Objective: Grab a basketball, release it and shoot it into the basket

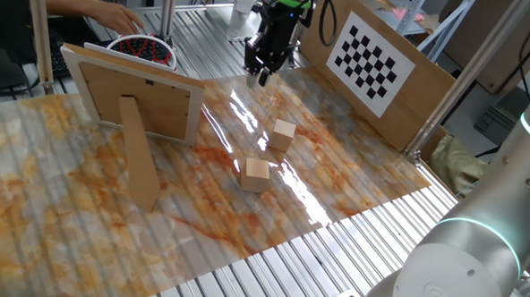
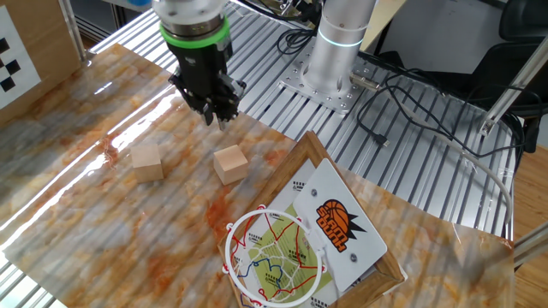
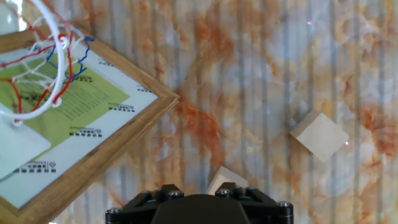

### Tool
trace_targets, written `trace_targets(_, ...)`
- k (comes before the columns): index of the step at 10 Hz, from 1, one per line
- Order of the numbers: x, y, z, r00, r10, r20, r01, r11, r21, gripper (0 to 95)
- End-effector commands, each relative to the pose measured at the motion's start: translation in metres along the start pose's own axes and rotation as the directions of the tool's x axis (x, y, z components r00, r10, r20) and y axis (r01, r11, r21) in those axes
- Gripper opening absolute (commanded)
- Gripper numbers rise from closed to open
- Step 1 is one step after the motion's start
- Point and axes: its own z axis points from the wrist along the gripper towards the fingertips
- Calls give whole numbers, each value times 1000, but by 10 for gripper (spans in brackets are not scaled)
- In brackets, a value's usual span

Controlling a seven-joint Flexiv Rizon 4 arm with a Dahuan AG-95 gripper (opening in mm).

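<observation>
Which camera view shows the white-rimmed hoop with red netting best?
The other fixed view shows the white-rimmed hoop with red netting best: its full ring and net appear from above, in front of the framed wooden board. One fixed view shows only its top edge behind that board. The hand view crops it at the corner.

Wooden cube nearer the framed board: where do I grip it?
Take the cube by two opposite side faces, coming straight down from above: it sits flat with open space on every side. In the hand view its faces look skewed to the gripper, so probably turn the wrist first.
</observation>
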Motion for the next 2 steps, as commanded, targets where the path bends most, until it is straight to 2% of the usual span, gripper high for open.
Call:
trace_targets(1, 0, 0, 0, 1000, 6, -10, -6, 1000, 3, 190)
trace_targets(2, 0, 0, 0, 1000, 10, -10, -10, 1000, 3, 190)
